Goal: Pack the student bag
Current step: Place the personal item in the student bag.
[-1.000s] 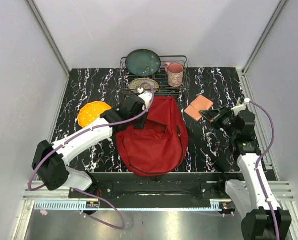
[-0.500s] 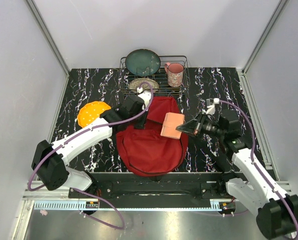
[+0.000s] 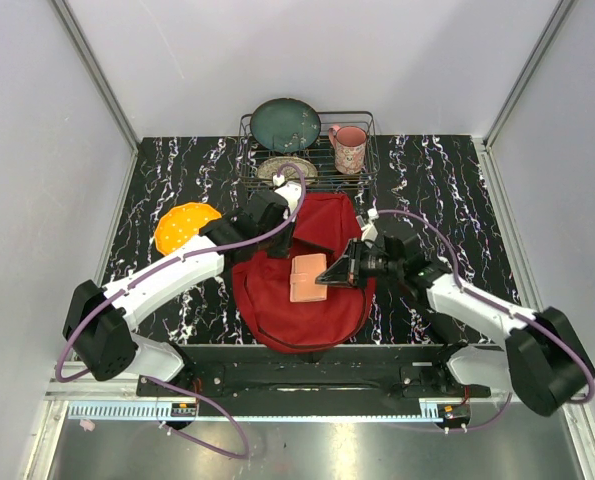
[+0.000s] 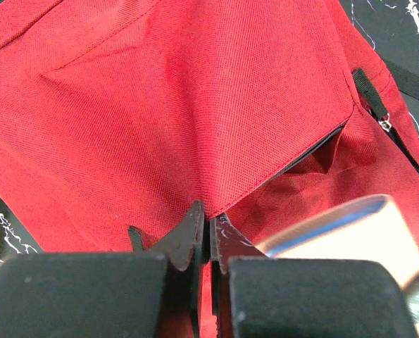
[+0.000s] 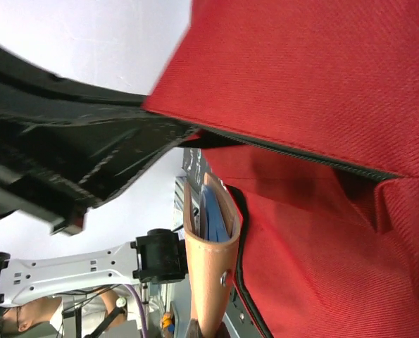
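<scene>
The red bag [image 3: 267, 300] lies centrally on the desk [image 3: 177, 190] by its near edge, its upper fabric clamped in the left pincer [image 4: 208, 224] to hold the mouth open; the right pincer [image 3: 335, 274] grips a pink case [image 3: 307, 277] above it, which likely next needs sliding inside.

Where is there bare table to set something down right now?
Bare table right of the rack, behind the right arm; a smaller patch at back left, between rack and orange disc. Crowded in the middle: the bag, the left gripper pinching it, the right gripper holding the pink case over it.
</scene>
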